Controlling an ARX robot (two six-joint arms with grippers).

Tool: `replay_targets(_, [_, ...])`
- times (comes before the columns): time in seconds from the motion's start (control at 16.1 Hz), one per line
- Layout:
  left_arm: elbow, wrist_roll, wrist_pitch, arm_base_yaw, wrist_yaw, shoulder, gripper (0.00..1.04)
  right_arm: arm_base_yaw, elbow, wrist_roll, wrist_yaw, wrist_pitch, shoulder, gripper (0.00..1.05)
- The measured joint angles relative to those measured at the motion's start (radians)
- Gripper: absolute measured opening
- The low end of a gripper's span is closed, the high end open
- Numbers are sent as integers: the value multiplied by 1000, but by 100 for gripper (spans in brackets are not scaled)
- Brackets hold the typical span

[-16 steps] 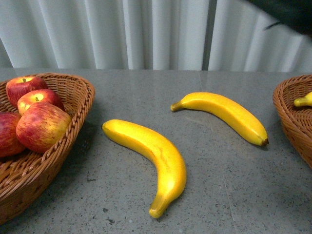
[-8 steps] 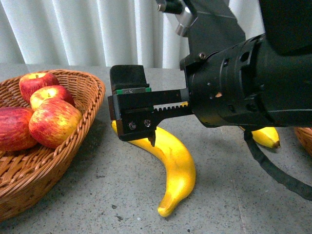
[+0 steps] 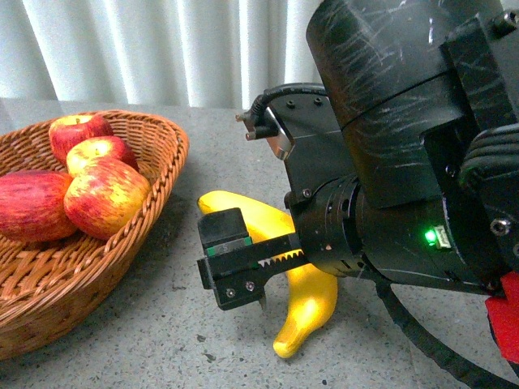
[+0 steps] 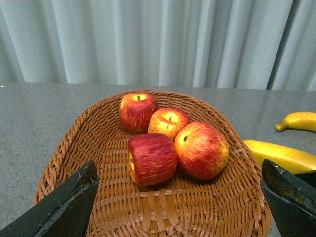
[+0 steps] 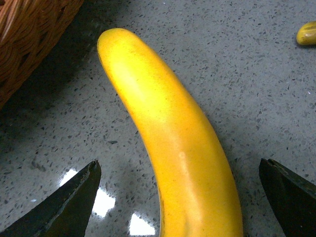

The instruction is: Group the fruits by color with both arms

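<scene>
Front view: at left, a brown woven wicker basket (image 3: 97, 275) holds 4 glossy red-and-yellow apples (image 3: 105, 197). In the left wrist view, the black left gripper (image 4: 178, 165) faces them, jaws spread wide. Just right of the basket, a curved bright yellow banana (image 3: 312, 300) lies on the grey speckled table (image 3: 162, 348), between the black right gripper's (image 5: 177, 167) released, wide-apart jaws.

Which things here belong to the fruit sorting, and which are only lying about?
Job: apples, near banana, far banana, wicker basket, right gripper open astride the near banana, left gripper open.
Only there: curtain, tabletop.
</scene>
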Motion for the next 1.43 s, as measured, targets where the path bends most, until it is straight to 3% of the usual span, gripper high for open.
replay_targets(0.5, [0, 0, 0, 0, 0, 0, 98, -1, 7, -52, 22, 17, 32, 95])
replay_targets(0.81, [0, 0, 0, 0, 0, 0, 98, -18, 2, -70, 11, 46, 35, 45])
replay_targets(0.87, [0, 0, 0, 0, 0, 0, 98, -31, 3, -69, 6, 48, 34, 39])
replay_targets(1.12, [0, 0, 0, 0, 0, 0, 98, -148, 15, -29, -69, 51, -41, 38])
replay_targets(1.43, [0, 0, 0, 0, 0, 0, 98, -415, -7, -10, -223, 92, -183, 38])
